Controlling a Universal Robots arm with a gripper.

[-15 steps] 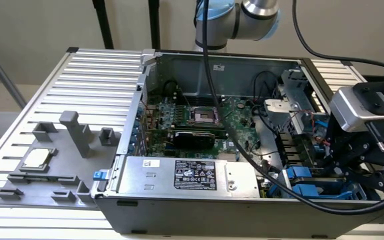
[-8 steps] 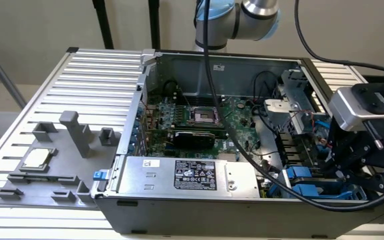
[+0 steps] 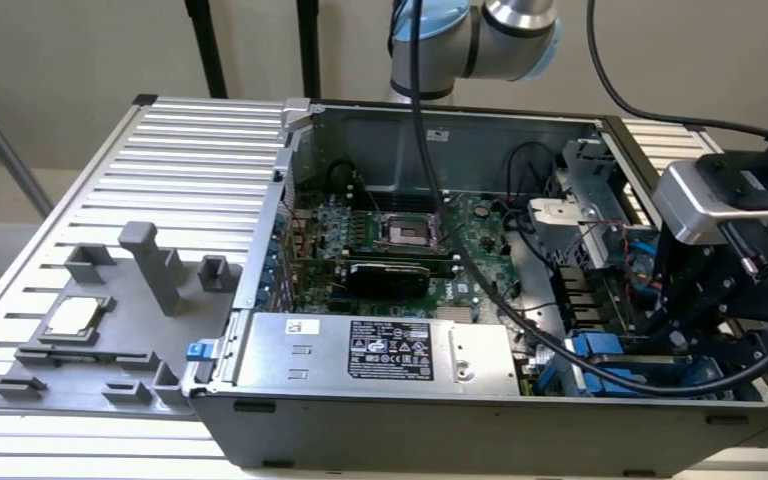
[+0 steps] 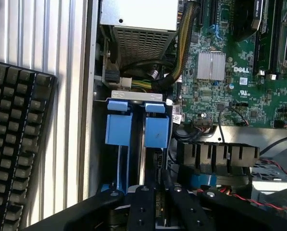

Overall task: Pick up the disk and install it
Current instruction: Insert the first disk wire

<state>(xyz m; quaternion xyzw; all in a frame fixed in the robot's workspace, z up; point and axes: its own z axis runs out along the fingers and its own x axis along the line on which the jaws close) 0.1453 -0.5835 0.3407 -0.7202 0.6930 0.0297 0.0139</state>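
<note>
The disk (image 4: 138, 144) stands on edge in the drive bay at the case's corner, its silver side flanked by the blue tabs of its carrier frame (image 4: 156, 131). My gripper (image 4: 160, 208) is directly over its near end, the black fingers (image 4: 145, 204) drawn close together on a thin strip of it. In the exterior view the gripper (image 3: 699, 345) reaches down into the case at the exterior view's right, beside the disk's blue frame (image 3: 611, 352). Its fingertips are hidden there by the black gripper body.
The open computer case (image 3: 398, 430) lies on a slatted table. It holds a silver power supply (image 3: 384, 350), the motherboard (image 3: 398, 235) and loose cables (image 4: 181, 43). A grey fixture with a CPU chip (image 3: 75, 318) sits at the exterior view's left. A black keyboard (image 4: 18, 144) lies just outside the case wall.
</note>
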